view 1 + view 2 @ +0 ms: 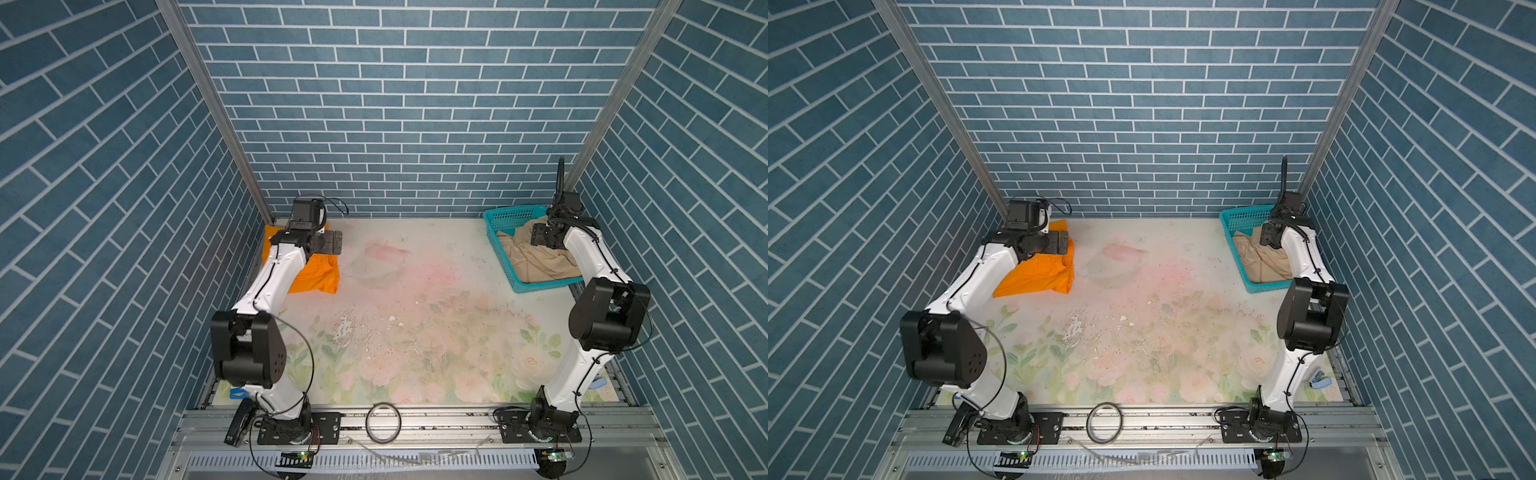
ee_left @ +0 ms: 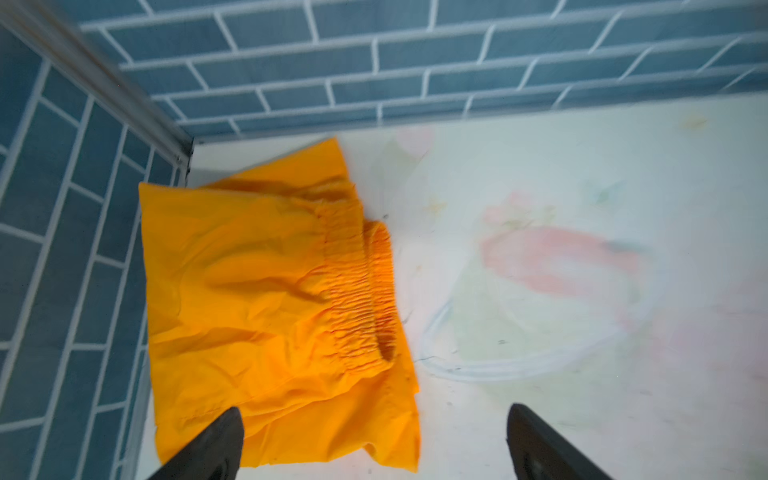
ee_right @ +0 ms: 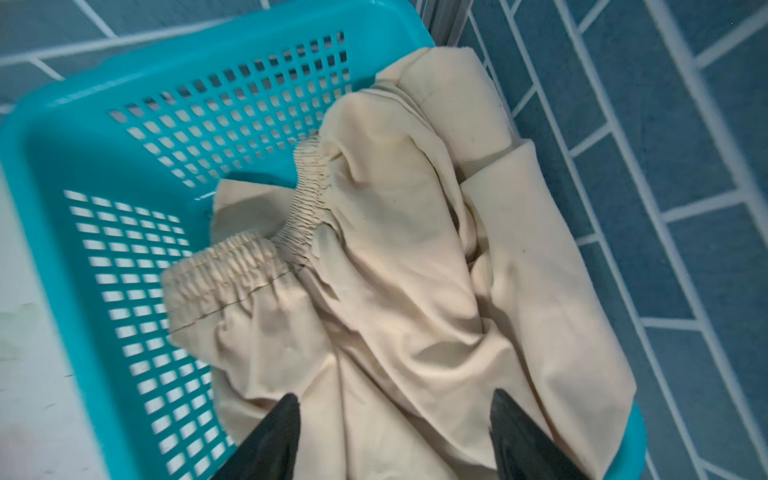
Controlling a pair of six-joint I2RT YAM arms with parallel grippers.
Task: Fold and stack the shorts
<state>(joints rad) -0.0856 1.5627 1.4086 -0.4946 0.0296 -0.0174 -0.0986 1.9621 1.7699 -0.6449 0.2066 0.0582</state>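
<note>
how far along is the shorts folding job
Done: the orange shorts lie roughly folded, far left. In hand: the right end effector hangs open over the beige shorts, crumpled in the teal basket, gripping nothing. To do: lift out, fold and stack the beige pair on the orange.

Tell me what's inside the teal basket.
Visible: only the beige shorts, crumpled, elastic waistband showing, filling the side of the teal basket nearest the wall, with part draped over the rim. Whether anything lies beneath the cloth cannot be seen.
</note>
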